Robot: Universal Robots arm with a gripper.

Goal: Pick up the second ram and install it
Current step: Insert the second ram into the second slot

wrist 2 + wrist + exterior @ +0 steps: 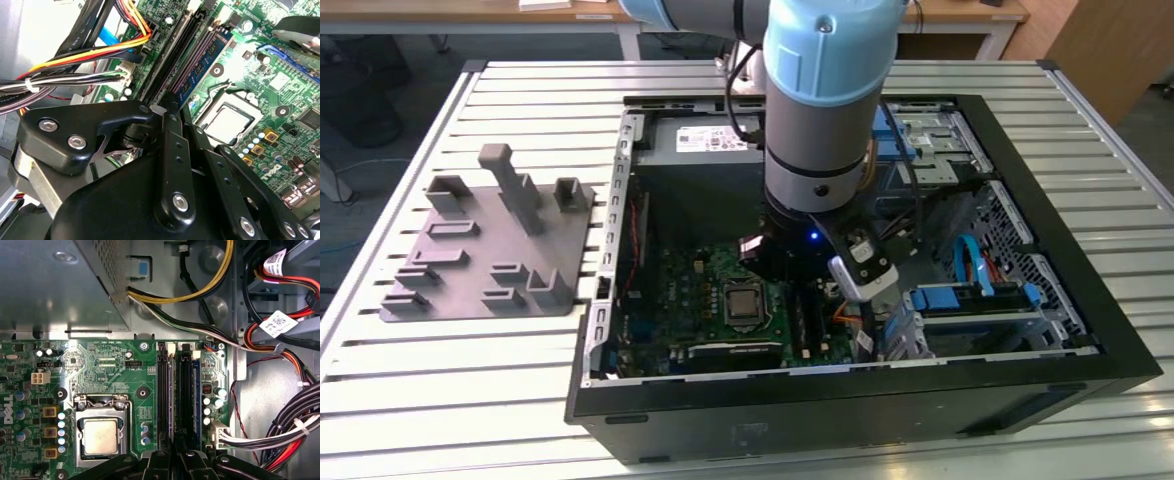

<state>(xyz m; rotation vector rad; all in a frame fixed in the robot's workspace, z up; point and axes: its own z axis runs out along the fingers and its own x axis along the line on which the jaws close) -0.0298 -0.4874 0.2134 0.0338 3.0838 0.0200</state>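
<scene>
I have the arm's black gripper (pixel 175 460) down inside the open black computer case (pixel 720 420), right over the long black memory slots (pixel 177 395) on the green motherboard (pixel 115 365). The thin dark second ram (pixel 197 65) appears to stand edge-down in one slot, pinched between the jaws, though the linkage hides the contact. To do this well I'd keep it square and press evenly. I count one silver processor (pixel 101 436), one grey fixture plate (pixel 494 255) on the desk.
</scene>
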